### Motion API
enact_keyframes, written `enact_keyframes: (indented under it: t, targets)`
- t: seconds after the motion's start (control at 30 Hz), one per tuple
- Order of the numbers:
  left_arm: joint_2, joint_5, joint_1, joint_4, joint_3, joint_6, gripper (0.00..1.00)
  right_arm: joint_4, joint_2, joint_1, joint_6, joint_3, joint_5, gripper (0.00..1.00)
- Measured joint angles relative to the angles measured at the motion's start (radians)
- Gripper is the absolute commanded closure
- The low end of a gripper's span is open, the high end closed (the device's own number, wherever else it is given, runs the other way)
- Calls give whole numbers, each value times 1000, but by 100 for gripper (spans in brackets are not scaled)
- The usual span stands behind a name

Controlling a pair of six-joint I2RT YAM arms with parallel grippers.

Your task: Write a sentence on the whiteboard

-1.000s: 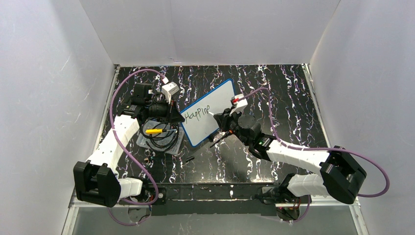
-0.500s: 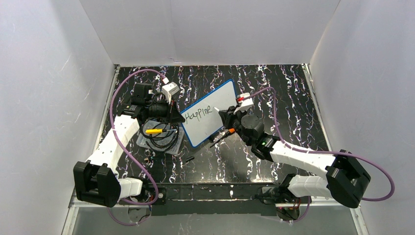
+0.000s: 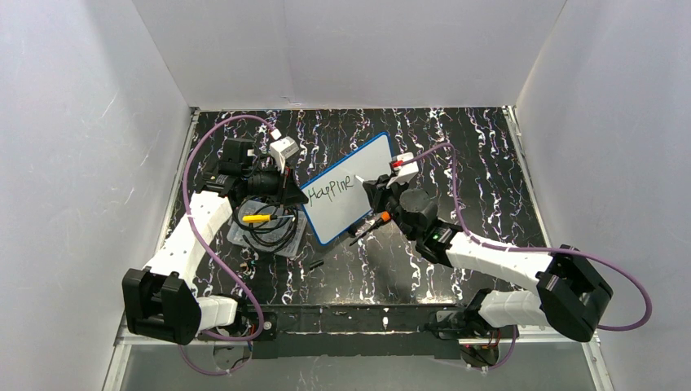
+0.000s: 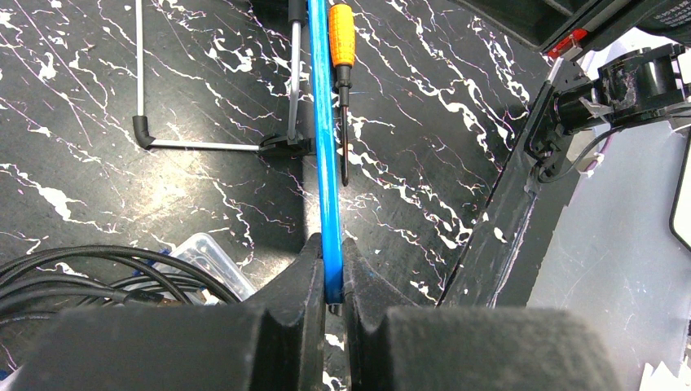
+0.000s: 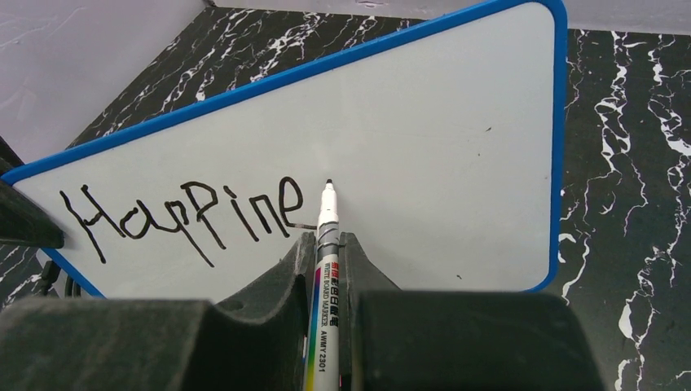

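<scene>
Right wrist: right gripper (image 5: 327, 248) is pinching the whiteboard marker (image 5: 325, 218) beside the unfinished sentence (image 5: 187, 213) on the whiteboard (image 5: 440, 147); "Happine" is likely needing an "s" next.

Plain white walls (image 3: 350, 49) enclose a black tabletop (image 3: 489, 155) veined with white streaks, evenly lit.

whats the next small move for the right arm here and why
Probably bring the marker tip onto the whiteboard just right of the "e" and start the next letter. The sentence reads only "Happine", the right gripper is shut on the marker with its tip poised there, and the left gripper clamps the board's blue edge.
</scene>
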Motion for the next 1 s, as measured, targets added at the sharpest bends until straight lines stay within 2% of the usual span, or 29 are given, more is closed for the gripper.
enact_keyframes:
  t: [1.0]
  targets:
    - [0,-3,1,2,-1,-8,100,3,8,3,31,-11,-36,99]
